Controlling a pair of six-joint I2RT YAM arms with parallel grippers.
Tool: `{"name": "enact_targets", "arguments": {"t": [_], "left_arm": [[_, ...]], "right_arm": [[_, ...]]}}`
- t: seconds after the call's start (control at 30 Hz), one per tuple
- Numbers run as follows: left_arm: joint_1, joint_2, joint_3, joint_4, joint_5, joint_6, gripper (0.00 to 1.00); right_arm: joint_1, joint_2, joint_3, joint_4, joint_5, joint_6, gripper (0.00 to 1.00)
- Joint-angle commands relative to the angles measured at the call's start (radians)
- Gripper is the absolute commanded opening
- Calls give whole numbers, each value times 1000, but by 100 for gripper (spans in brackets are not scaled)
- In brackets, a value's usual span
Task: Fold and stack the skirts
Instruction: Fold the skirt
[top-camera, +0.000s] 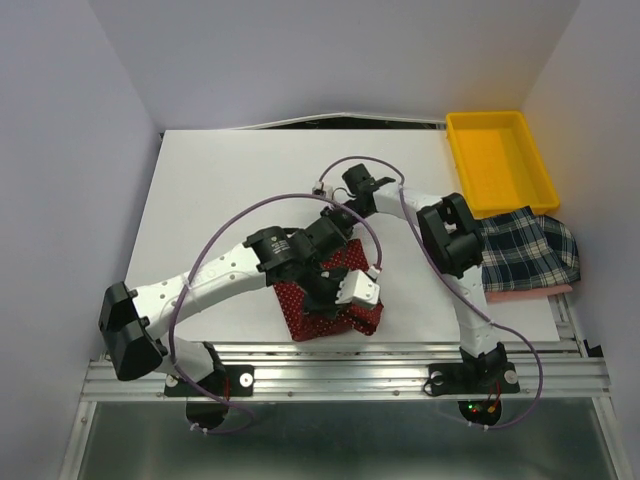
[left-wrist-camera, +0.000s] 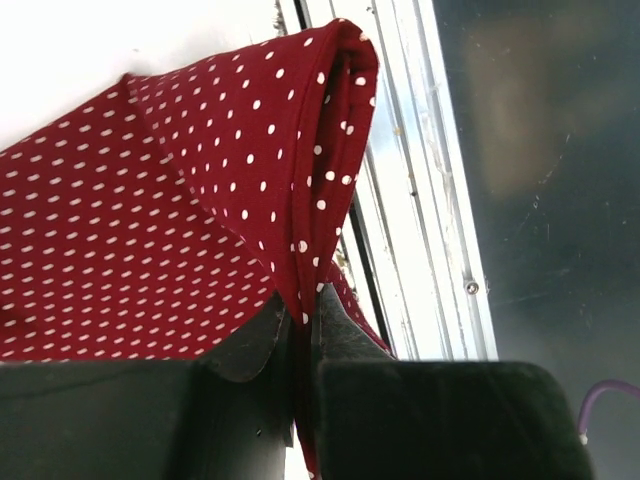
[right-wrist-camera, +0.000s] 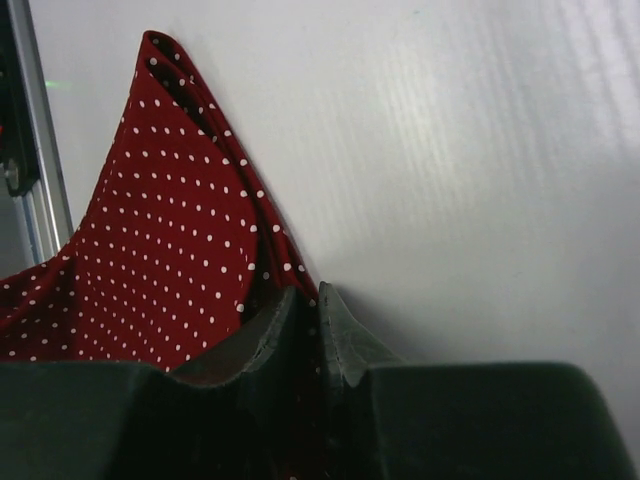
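Note:
The dark red skirt with white dots (top-camera: 300, 305) lies bunched near the table's front edge, under both wrists. My left gripper (left-wrist-camera: 305, 312) is shut on a raised fold of the red skirt (left-wrist-camera: 150, 220), the cloth pinched between its jaws. My right gripper (right-wrist-camera: 312, 302) is shut on another edge of the red skirt (right-wrist-camera: 160, 240), right at the white table surface. The plaid skirt (top-camera: 527, 248) lies folded at the right edge of the table, apart from both grippers.
A yellow plastic tray (top-camera: 500, 160) stands at the back right. A pink sheet (top-camera: 530, 294) shows under the plaid skirt. The metal rail (left-wrist-camera: 420, 200) of the table's near edge runs close beside the left gripper. White walls enclose the table.

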Motion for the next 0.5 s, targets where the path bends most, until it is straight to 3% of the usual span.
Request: {"name": "enact_targets", "arguments": {"t": [0.0, 0.47], "left_arm": [[69, 34, 89, -43, 57, 24, 0], [314, 227, 145, 12, 7, 68, 0]], "right_arm": [[36, -19, -87, -45, 33, -76, 19], [36, -44, -147, -45, 24, -107, 18]]}}
